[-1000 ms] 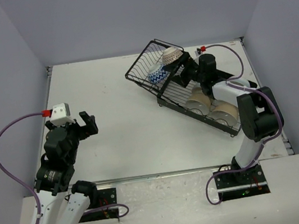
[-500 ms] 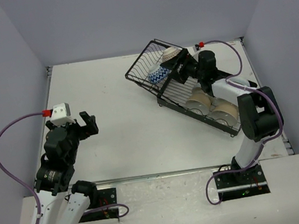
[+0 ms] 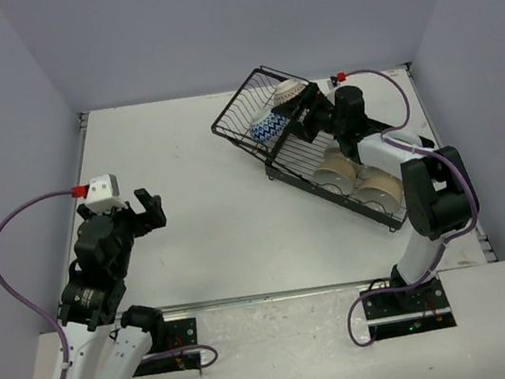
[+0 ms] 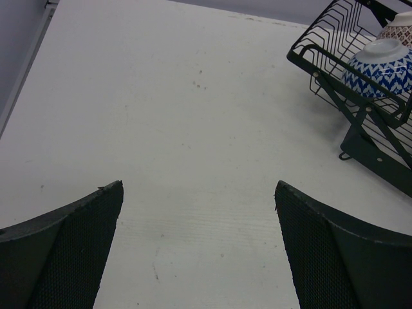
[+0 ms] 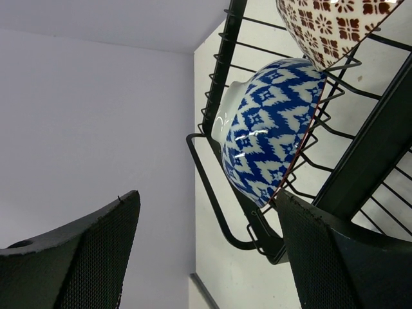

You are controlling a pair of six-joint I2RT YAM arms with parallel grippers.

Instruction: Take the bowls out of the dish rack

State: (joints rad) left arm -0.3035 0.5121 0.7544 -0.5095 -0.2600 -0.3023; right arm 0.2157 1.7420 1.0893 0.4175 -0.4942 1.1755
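Right wrist view: my right gripper (image 5: 203,206) stands wide open and empty, lined up on the blue bowl (image 5: 270,129) just ahead, which lies tipped in the rack (image 5: 360,161) basket, its rim offered for a grip. Beside it leans the brown bowl (image 5: 322,26); more bowls (image 3: 336,169) stand slotted behind me. My left gripper (image 4: 199,193) hangs open over the counter (image 4: 193,96).

1 blue-white zigzag bowl (image 3: 267,128), 1 brown-patterned bowl (image 3: 289,94), 2+ tan bowls (image 3: 336,169) (image 3: 378,191): 4+ tot. 1 dish rack (image 3: 238,113). 2 robot arms (image 3: 101,262) (image 3: 432,199).
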